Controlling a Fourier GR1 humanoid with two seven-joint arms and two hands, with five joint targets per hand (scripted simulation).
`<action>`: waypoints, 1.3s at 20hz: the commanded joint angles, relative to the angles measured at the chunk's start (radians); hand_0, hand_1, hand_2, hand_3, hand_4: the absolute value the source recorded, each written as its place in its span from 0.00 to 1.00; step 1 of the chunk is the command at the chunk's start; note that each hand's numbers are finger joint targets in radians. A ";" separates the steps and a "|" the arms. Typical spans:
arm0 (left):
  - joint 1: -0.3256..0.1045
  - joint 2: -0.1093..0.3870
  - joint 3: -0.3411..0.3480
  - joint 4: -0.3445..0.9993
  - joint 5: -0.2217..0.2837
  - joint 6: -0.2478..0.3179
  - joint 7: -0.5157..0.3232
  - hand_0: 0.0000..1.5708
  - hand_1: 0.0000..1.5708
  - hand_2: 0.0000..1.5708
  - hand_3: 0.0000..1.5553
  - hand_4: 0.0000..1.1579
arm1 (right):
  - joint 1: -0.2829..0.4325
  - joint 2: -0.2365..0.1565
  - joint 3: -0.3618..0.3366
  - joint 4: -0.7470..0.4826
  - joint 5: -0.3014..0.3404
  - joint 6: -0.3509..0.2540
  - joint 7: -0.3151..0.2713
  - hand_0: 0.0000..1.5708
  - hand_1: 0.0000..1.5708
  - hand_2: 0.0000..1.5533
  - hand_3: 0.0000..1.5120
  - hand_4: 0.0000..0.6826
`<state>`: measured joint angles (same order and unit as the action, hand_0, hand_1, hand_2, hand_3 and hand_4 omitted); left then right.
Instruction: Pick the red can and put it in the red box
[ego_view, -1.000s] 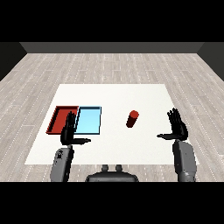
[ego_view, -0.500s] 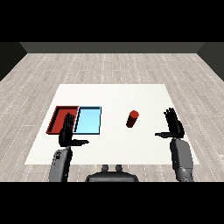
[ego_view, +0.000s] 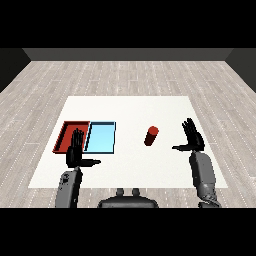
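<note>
Right hand, fingers spread wide, is still moving left toward the red can — well short of it; left hand open near the red tray.

Both grey forearms reach up from the lower corners of the head view. The left hand is raised with fingers straight and pointing away, thumb stuck out to the right. The right hand mirrors it, fingers straight and spread, thumb pointing left toward the middle.
</note>
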<state>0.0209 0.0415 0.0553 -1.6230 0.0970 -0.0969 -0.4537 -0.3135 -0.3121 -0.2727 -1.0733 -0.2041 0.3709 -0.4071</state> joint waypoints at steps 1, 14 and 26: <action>0.038 0.006 0.011 -0.071 0.037 -0.014 0.035 0.00 0.00 0.00 0.00 0.00 | 0.006 -0.011 -0.001 -0.009 -0.029 0.027 0.055 0.00 0.00 0.00 0.00 0.00; -0.019 -0.025 -0.006 -0.023 0.011 0.029 0.027 0.00 0.00 0.00 0.00 0.00 | -0.108 0.107 0.039 0.158 -0.037 -0.045 0.015 0.00 0.00 0.00 0.00 0.00; 0.011 0.017 0.028 0.031 0.021 -0.028 -0.038 0.00 0.00 0.00 0.00 0.00 | -0.136 0.194 0.079 0.297 -0.024 -0.066 -0.060 0.00 0.00 0.00 0.00 0.00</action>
<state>-0.0070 0.0471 0.0744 -1.6161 0.1151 -0.0947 -0.4414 -0.4279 -0.1551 -0.2089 -0.8280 -0.2395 0.3273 -0.4431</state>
